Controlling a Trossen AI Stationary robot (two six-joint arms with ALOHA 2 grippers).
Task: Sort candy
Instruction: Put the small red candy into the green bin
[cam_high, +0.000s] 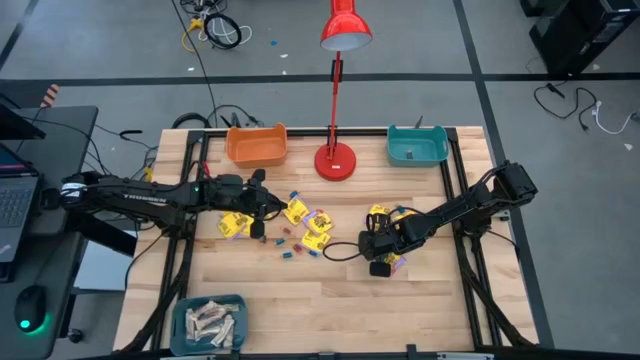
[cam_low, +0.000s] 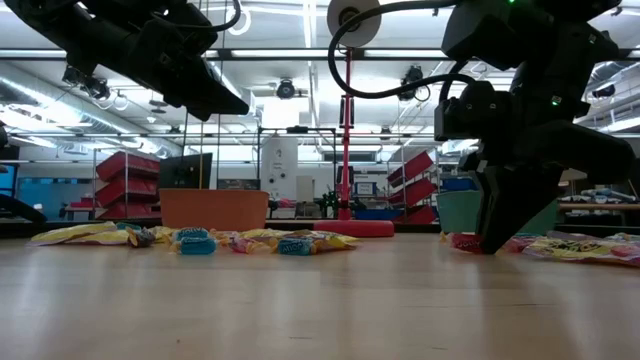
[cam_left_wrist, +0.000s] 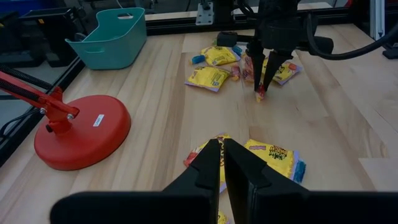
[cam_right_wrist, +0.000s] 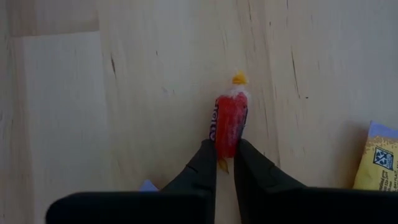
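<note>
Left gripper (cam_high: 268, 203) hangs pinched together and empty over the scattered yellow square candy packets (cam_high: 236, 224); right gripper (cam_right_wrist: 225, 163) is clamped on a small red wrapped sweet (cam_right_wrist: 231, 121) lying on the wooden table (cam_right_wrist: 93, 112) — light, crinkly, probably slippery, best nipped mid-body

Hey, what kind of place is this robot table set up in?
Probably a robotics lab or workshop: shelving with red storage bins behind the table, loose cables on the grey floor, and a laptop on a side desk.

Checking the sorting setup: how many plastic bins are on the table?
3: orange bin at the far edge, left of the lamp; teal bin to its right; blue bin at the near left corner.
</note>
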